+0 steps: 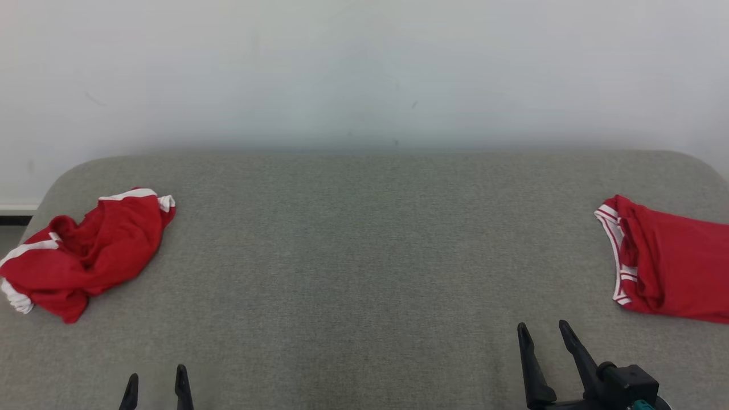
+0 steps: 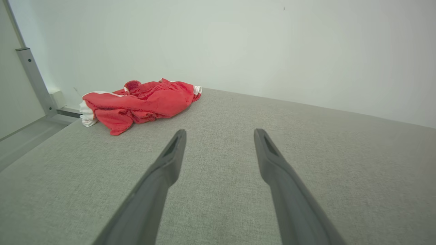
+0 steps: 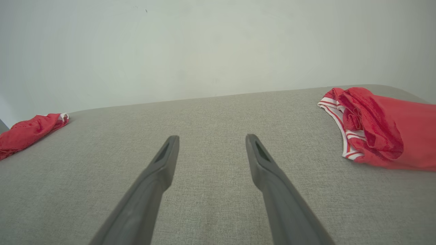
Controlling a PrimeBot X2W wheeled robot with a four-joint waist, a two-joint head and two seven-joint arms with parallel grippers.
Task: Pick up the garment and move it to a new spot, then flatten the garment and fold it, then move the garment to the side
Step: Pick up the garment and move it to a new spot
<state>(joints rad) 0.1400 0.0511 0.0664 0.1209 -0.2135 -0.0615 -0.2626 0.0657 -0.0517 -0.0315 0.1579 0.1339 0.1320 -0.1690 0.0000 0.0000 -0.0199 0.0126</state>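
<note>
**Start of the pick-up step, as judged.** A crumpled red garment with white trim point(image 1: 85, 250) is lying at nine o'clock on the grey fabric-covered table point(image 1: 364, 256). A second red garment with white-striped edging point(image 1: 666, 262) is lying at three o'clock. The crumpled heap is probably the one being targeted. It is best approached low, with a raised fold pinched rather than the table covering. The left gripper point(image 1: 156, 373), at seven o'clock, and the right gripper point(image 1: 542, 326), at five o'clock, are being shown fully spread, with nothing gripped or touched.

Surface point(image 1: 364, 256): covered in matt, coarse-woven cloth.
Crumpled garment point(image 1: 97, 250): matt knitted cloth.
Right end effector point(image 1: 542, 326): smooth matt plastic.
</note>
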